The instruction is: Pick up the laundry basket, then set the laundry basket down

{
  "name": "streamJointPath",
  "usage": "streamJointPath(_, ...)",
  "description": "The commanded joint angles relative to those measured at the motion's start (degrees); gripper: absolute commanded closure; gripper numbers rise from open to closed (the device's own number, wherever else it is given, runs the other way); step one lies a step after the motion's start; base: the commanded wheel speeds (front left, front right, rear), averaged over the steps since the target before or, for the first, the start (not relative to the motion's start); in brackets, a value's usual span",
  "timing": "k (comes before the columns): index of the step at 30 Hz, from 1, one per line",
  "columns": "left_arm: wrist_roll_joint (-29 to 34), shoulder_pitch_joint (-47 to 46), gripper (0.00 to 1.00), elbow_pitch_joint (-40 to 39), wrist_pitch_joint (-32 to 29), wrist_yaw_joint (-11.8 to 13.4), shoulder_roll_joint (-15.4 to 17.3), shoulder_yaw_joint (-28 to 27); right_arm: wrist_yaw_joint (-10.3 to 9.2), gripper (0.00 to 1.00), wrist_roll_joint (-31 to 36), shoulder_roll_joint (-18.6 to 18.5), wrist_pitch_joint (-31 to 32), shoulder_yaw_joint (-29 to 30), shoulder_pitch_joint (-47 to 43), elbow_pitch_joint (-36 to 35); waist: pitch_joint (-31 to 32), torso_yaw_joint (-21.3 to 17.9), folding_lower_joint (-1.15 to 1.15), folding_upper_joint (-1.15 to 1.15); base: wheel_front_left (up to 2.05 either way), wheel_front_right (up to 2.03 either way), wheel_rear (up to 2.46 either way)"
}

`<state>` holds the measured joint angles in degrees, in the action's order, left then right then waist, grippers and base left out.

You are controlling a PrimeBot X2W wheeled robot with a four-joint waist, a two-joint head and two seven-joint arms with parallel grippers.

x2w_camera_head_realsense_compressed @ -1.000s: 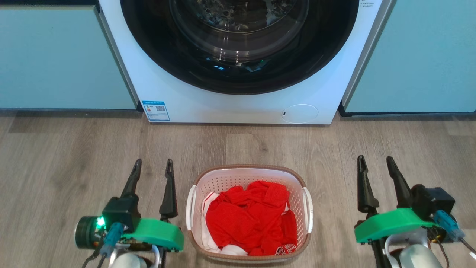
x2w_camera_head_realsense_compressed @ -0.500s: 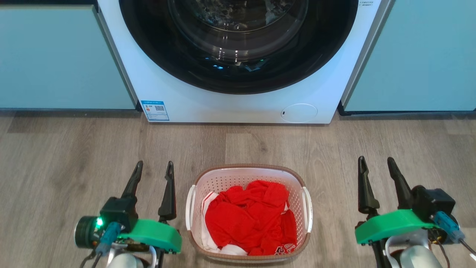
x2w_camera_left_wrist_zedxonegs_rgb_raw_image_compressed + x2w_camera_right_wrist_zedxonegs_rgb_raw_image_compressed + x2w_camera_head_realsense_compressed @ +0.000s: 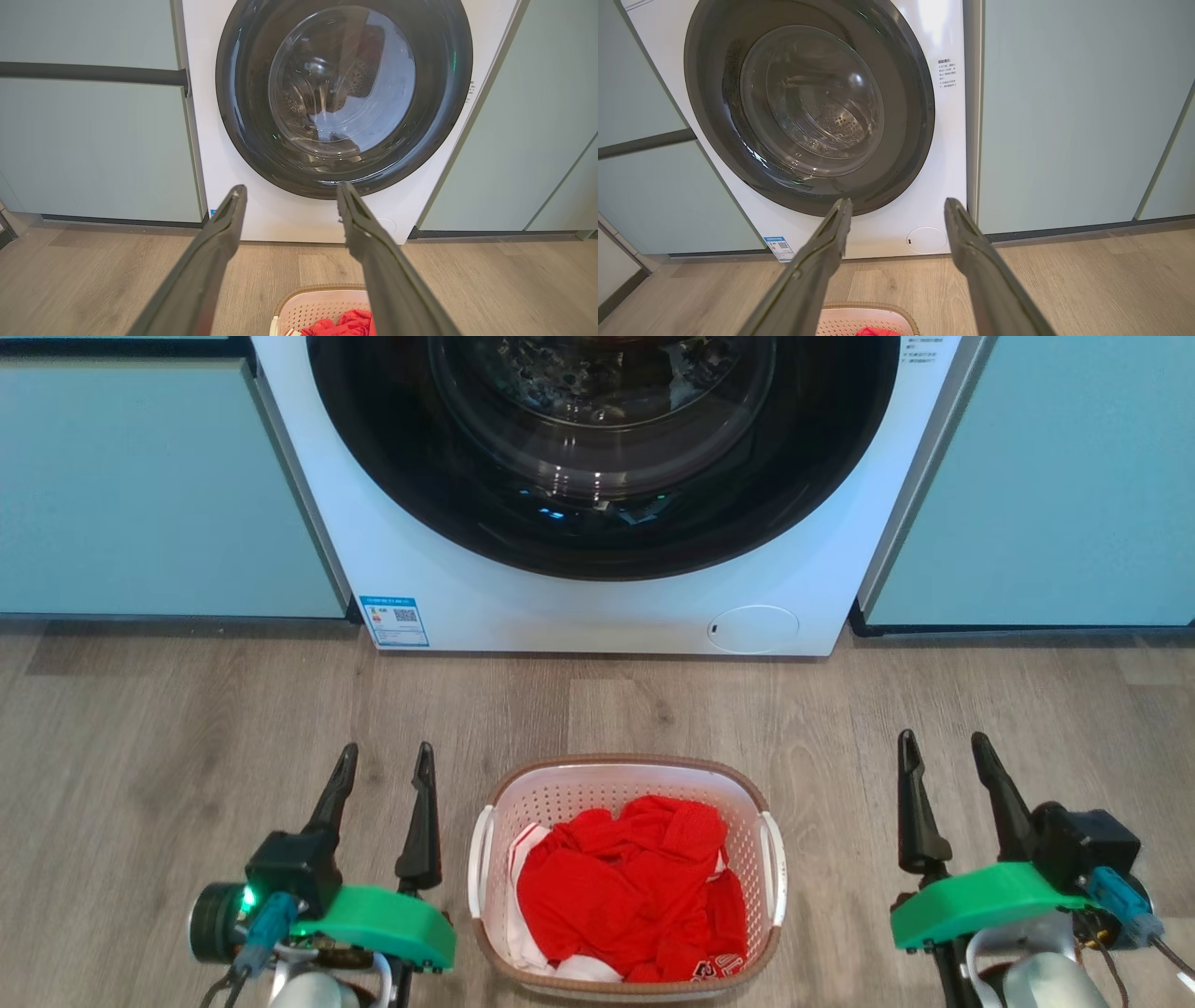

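Now, you are flanking the laundry basket (image 3: pixel 624 762), which is sitting on the wooden floor (image 3: pixel 187 756) before the washer (image 3: pixel 597 611) with red clothes (image 3: pixel 625 887) heaped inside. The left gripper (image 3: pixel 387 749) is hovering some way off the left handle (image 3: pixel 479 859), the right gripper (image 3: pixel 941 737) a similar way off the right handle (image 3: pixel 776 866). Both are standing spread and gripping nothing, likely so each can close on a handle.
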<state>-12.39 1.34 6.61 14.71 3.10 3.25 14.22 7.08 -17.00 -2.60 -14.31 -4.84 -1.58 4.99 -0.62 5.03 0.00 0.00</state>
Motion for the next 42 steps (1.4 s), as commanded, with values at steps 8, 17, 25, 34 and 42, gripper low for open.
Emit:
streamJointPath(8, -1.3, -2.1, 0.00, -1.3, 0.3, 0.1, -0.4, -1.7, 0.41, 0.00, 0.5, -0.3, -0.7, -1.2, 0.9, -1.5, -0.3, 0.2, 0.00, 0.00, 0.00, 0.00, 0.00)
streamJointPath(17, -3.7, 1.4, 1.00, 3.9, -0.3, -0.2, 0.1, -0.1, 0.01, 1.00, -1.5, 0.1, 0.5, -0.4, -0.7, 4.2, -0.4, 0.1, 0.00, 0.00, 0.00, 0.00, 0.00)
streamJointPath(25, -9.0, 0.8, 1.00, 4.2, -1.3, -0.9, 0.4, -1.1, 0.04, 1.00, -6.7, -0.3, 1.5, -0.1, -0.1, 4.6, -0.3, -0.3, 0.00, 0.00, 0.00, 0.00, 0.00)
streamJointPath(34, -14.4, 0.2, 1.00, 4.6, -2.4, -1.6, 0.7, -2.0, 0.06, 1.00, -11.8, -0.6, 2.5, 0.3, 0.5, 4.9, -0.3, -0.6, 0.00, 0.00, 0.00, 0.00, 0.00)
streamJointPath(42, -19.7, -0.4, 1.00, 4.9, -3.5, -2.3, 0.9, -3.0, 0.09, 1.00, -16.9, -0.8, 3.6, 0.8, 1.0, 5.2, -0.2, -0.9, 0.00, 0.00, 0.00, 0.00, 0.00)
